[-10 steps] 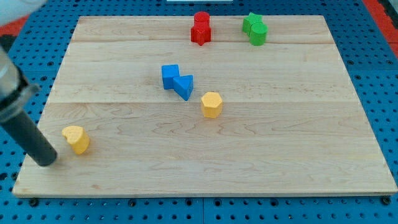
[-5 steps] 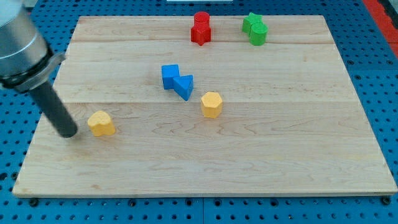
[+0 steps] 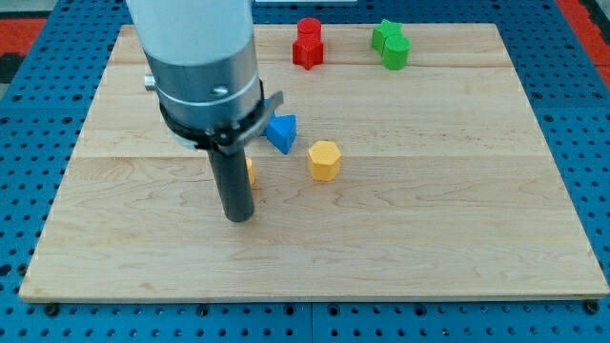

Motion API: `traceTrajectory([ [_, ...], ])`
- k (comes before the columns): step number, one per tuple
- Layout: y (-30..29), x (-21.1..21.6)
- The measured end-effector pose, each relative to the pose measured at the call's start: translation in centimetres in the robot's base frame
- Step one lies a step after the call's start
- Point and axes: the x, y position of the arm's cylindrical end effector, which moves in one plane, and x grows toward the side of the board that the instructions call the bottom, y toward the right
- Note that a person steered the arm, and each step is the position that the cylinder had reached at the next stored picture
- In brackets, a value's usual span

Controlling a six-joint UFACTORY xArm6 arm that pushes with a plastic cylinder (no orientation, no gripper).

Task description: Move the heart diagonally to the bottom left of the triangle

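Observation:
The yellow heart [image 3: 250, 171] is almost wholly hidden behind my rod; only a sliver shows at the rod's right side. The blue triangle [image 3: 282, 131] lies up and to the right of it, near the board's middle. My tip [image 3: 238, 215] rests on the board just below and left of the heart's visible sliver. The blue cube beside the triangle is hidden behind the arm.
A yellow hexagon [image 3: 325, 160] lies right of the rod, below the triangle. Two red blocks [image 3: 308, 43] and two green blocks [image 3: 391, 44] stand at the view's top. The wooden board [image 3: 457, 229] sits on a blue perforated table.
My rod has swept from the board's left edge to the right and slightly up, pushing the yellow heart along with it towards the blue blocks. The arm now covers the blue cube.

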Motion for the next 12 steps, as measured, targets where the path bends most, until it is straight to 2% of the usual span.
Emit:
traceTrajectory([
  [1,-1.5,-1.0],
  [2,-1.8,-0.2],
  [3,0.5,0.8],
  [4,5.9,0.8],
  [5,7.4,-0.1],
  [7,1.1,-0.4],
  [8,4.7,-0.4],
  [9,4.1,-2.0],
  [12,-1.7,-2.0],
])
